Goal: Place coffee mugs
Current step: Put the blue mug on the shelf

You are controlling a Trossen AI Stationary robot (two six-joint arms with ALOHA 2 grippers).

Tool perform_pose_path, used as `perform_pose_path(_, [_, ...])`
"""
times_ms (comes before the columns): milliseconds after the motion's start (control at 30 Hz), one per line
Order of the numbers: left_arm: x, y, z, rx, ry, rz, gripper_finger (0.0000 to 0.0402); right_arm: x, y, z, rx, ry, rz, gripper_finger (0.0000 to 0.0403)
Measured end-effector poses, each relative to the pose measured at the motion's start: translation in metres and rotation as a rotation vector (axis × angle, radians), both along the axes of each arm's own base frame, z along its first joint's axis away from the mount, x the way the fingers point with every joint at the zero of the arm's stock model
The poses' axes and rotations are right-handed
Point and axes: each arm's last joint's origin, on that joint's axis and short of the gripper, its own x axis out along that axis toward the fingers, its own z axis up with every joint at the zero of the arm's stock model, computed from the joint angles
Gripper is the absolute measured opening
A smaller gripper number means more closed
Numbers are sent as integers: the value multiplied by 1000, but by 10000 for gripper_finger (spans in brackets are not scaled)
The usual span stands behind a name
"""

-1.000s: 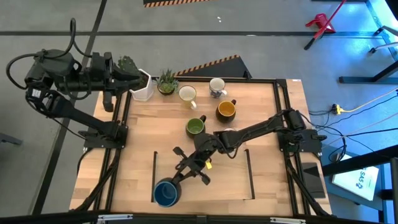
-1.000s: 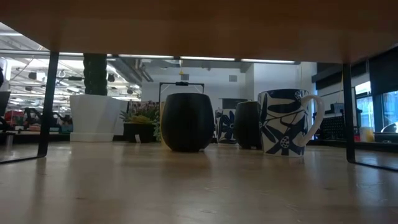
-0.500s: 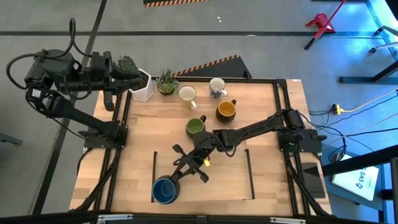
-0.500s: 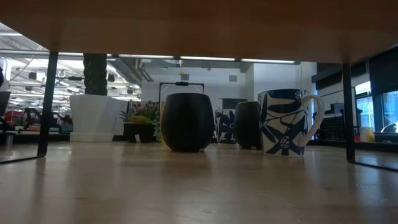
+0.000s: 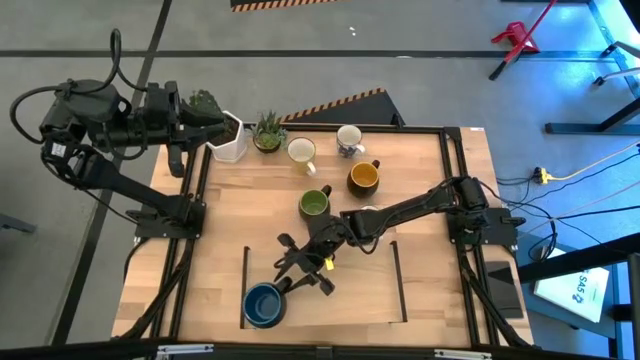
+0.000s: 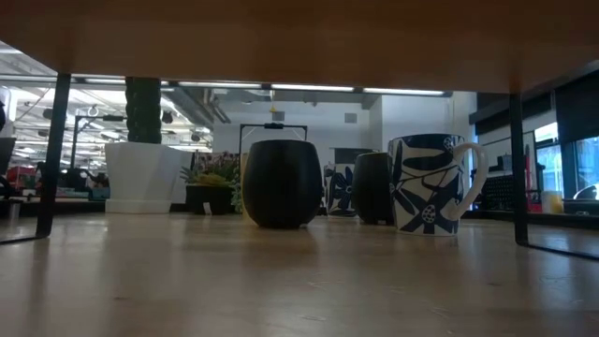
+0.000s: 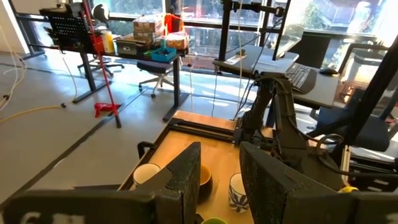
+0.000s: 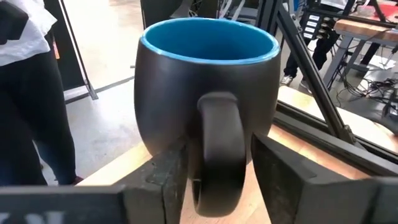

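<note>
The blue mug [image 5: 263, 305], dark outside and blue inside [image 8: 205, 81], stands upright on the wood near the table's front left. My right gripper [image 5: 289, 284] is open right beside it, one finger on each side of its handle. A green mug [image 5: 314, 204], an orange-yellow mug [image 5: 363, 177], a cream mug [image 5: 302, 152] and a white mug with blue pattern [image 5: 349, 140] stand upright toward the far edge. My left gripper [image 5: 225, 127] hangs open and holds nothing, high over the far left corner. My right gripper reaches in nearly level from the table's far right, and its fingers [image 8: 171, 171] flank the blue mug's handle [image 8: 217, 146]. Whether either finger touches the handle I cannot tell. The mug rests on its base, upright.
A white pot with a cactus [image 5: 228, 143] and a small pot with a spiky plant [image 5: 268, 130] stand at the far left. Two dark posts [image 6: 47, 154] [image 6: 517, 168] rise at the near part of the table, under a wooden board. Bare wood lies between them.
The two dark posts and the blue mug beside them have shifted a little toward the table's left edge. My right gripper has stayed at the mug's handle.
</note>
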Motion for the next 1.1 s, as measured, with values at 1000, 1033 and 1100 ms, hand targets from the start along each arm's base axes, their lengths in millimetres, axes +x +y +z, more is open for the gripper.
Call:
perform_pose_path(1000, [0,0,0,9,3,-2,105,-41,34,91,-623,350,-138,15])
perform_pose_path(1033, [0,0,0,9,3,-2,105,-40,39,89,-615,337,-134,16])
perform_pose_path(1100, [0,0,0,10,3,-2,105,-36,42,88,-592,317,-140,7])
